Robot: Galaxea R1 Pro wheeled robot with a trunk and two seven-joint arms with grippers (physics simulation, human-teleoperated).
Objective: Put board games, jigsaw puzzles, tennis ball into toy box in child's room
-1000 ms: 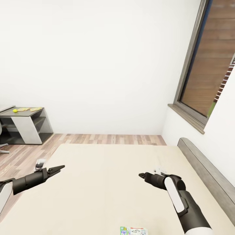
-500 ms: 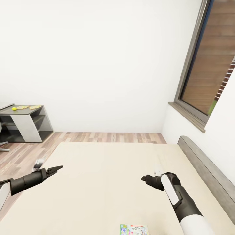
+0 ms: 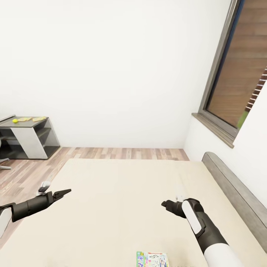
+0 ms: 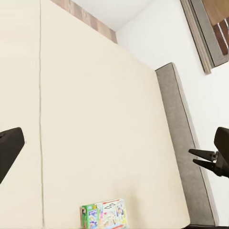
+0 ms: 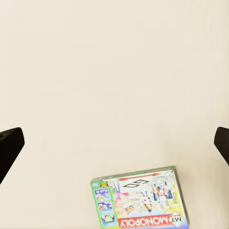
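The robot faces the bed (image 3: 122,207), whose plain beige cover spreads across the lower half of the head view, with the grey headboard (image 3: 237,196) running along its 3 o'clock side. One board game (image 3: 152,259), a green-edged box printed "My Monopoly", lies flat on the cover at 6 o'clock in the head view, cut by the frame edge; it lies between the two arms and nearer the robot than either hand. The right wrist view shows the same box (image 5: 140,202) lying alone on the cover, and the left wrist view shows it too (image 4: 105,214).

The left hand (image 3: 63,193) hangs over the bed's 9 o'clock edge with its fingers spread wide apart, holding nothing. The right hand (image 3: 165,203) hovers over the cover at about 4 o'clock; in the left wrist view its two fingers (image 4: 202,153) stand slightly apart and empty (image 4: 202,158).

Far off at 9 o'clock, across the wood plank floor (image 3: 122,152), the tabletop (image 3: 22,124) carries the tennis ball (image 3: 15,120) and, just beside it, two thin flat yellowish pieces (image 3: 32,119) too small to make out. A grey-framed window (image 3: 237,74) fills the 2 o'clock corner
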